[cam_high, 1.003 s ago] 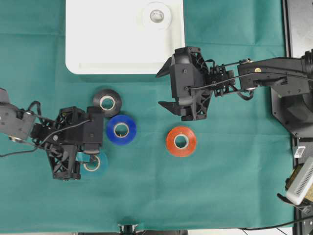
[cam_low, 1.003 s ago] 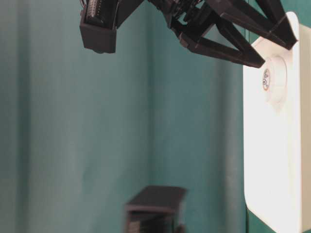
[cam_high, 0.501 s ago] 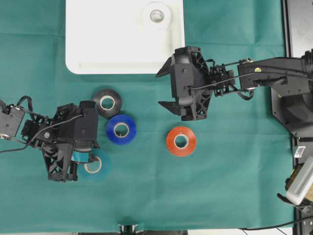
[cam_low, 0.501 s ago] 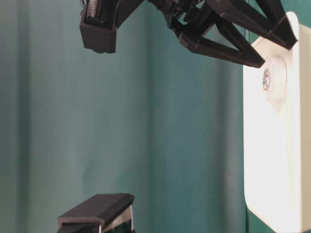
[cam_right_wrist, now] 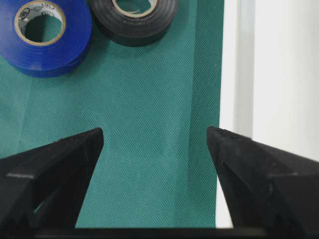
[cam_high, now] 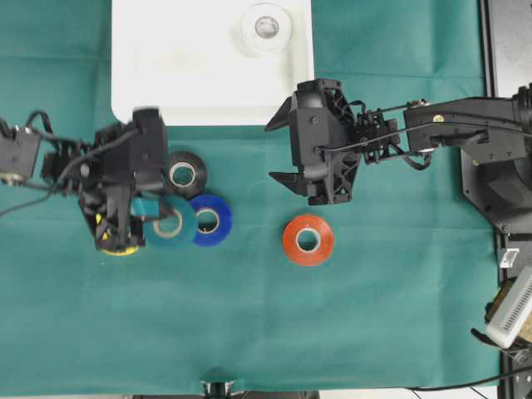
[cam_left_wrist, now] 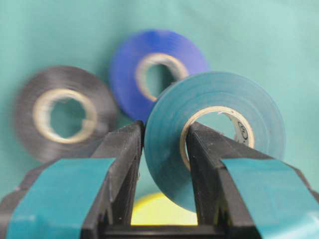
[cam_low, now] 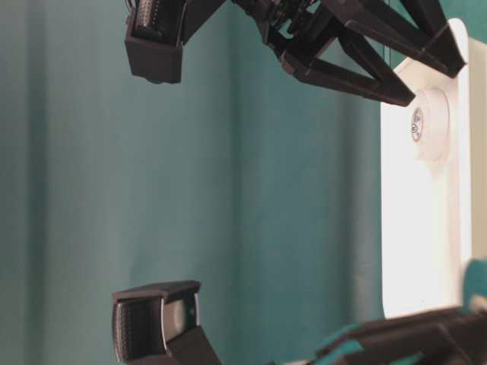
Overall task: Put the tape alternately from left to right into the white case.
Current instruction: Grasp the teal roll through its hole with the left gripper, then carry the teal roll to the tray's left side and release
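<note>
left claw [cam_left_wrist: 164, 149]: clamped on wall of teal ring-shaped tape roll [cam_high: 170, 225], lifted above worktop
right claw [cam_right_wrist: 154, 149]: wide open, empty, beside case
white shallow plastic case [cam_high: 191, 75]: far side, white tape roll [cam_high: 266, 27] inside
step: carrying teal roll
next: move over case, release
</note>
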Robot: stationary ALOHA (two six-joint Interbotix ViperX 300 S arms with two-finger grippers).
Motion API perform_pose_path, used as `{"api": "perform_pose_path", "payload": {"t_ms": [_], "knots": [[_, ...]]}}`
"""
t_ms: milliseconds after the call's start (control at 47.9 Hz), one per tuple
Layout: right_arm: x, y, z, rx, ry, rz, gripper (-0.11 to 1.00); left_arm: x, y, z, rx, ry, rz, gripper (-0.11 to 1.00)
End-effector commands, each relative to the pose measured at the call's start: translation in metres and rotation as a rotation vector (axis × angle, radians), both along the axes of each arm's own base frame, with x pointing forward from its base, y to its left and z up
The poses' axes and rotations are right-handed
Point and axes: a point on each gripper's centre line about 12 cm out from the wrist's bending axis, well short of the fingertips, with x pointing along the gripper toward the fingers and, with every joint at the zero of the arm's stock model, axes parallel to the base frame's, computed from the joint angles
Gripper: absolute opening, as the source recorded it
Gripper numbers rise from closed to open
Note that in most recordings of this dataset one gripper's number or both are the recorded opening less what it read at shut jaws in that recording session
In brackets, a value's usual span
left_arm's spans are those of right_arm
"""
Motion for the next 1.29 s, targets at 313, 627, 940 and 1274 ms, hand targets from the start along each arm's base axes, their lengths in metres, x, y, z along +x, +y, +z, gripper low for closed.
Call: {"api": "perform_pose_path", "payload": {"t_ms": [313,627,940,1274], "knots": [[0.004,0.001,-0.001,0.002,-0.004,0.004,0.84,-0.001,0.066,0.017,0.096,-0.030,0.087,0.26],[0.004,0.001,-0.001,0.002,-0.004,0.005,0.84,-0.009,0.121,0.014,0.184,0.000,0.152,0.26],[0.005,0.001,0.000,0.001,-0.009,0.006,0.84,-0.024,0.175,0.011,0.259,0.030,0.227,0.26],[0.006,0.001,0.001,0.002,-0.010,0.005,0.84,-0.030,0.217,-0.005,0.326,0.064,0.264,0.26]]}}
